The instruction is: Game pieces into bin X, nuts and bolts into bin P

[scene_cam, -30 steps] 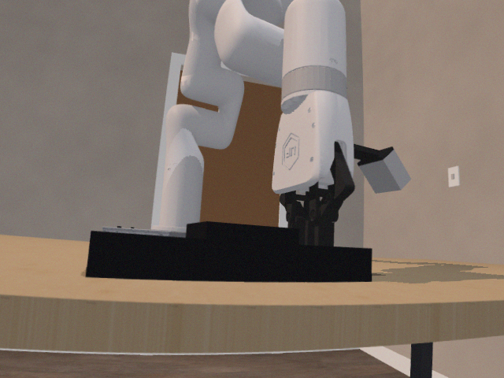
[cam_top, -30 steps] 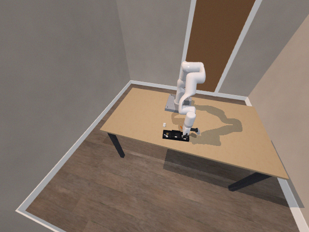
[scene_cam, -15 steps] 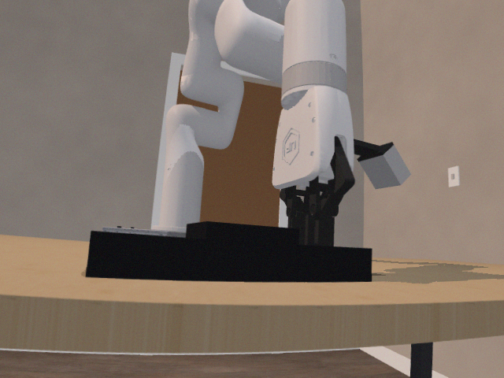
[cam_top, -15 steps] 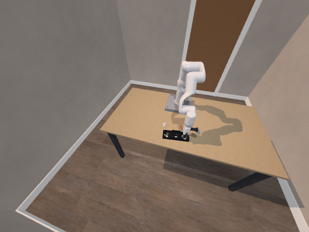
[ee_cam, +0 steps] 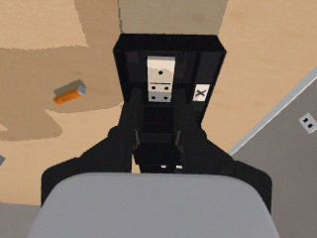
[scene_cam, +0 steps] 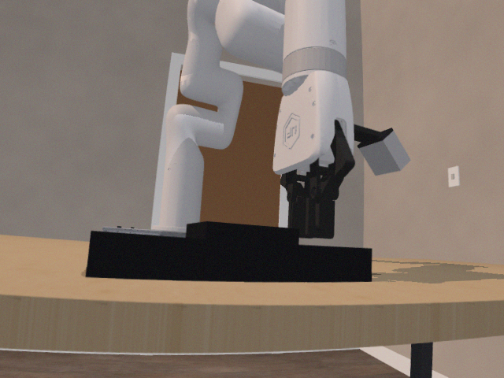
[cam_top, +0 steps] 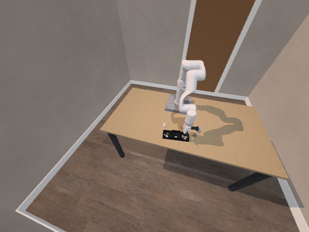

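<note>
The arm extends over the table, with its gripper pointing down at the end bin marked X. The fingers stand partly open, roughly a third of their range, with a gap between them and nothing in their hold. In the wrist view a pale domino with black dots lies inside this bin, near the fingertips. The X label is a white square. Three black bins stand in a row; the middle bin rises higher than its neighbours. The far end bin contains a small yellow ring and small pale items too small to identify; its mark cannot be read. On the table, an orange cylinder lies near the X bin, and a small white object lies near the far end bin.

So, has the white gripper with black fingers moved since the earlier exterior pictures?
Yes, upward: the white gripper now shows its finger ends above the rim of the black rectangular bin, which hid them before.
</note>
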Robot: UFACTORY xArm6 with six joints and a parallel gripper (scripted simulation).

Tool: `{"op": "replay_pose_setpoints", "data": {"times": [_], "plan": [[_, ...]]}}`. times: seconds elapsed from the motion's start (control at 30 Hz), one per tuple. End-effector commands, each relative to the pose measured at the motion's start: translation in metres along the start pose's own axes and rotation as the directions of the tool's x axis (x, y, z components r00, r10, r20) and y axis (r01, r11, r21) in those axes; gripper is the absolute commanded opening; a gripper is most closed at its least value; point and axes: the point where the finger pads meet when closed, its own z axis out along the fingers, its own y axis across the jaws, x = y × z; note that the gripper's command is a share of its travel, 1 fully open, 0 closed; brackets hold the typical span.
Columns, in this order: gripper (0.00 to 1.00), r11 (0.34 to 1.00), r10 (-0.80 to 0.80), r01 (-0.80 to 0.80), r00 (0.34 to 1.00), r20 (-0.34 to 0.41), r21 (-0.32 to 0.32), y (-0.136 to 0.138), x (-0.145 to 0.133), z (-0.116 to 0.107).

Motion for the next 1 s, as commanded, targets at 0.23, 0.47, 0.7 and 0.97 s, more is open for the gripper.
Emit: {"op": "replay_pose_setpoints", "data": {"times": [0.23, 0.47, 0.7, 0.97], "plan": [[0.31, 1.0, 0.0, 0.0, 1.0, -0.001, -0.004, 0.001, 0.0, -0.03], [0.41, 0.999, 0.05, -0.05, 0.999, -0.001, -0.004, -0.003, -0.007, -0.03], [0.41, 0.948, 0.318, -0.318, 0.948, -0.002, -0.002, -0.032, -0.058, -0.03], [0.41, 0.837, 0.547, -0.547, 0.837, -0.004, 0.001, -0.058, -0.101, -0.03]]}}
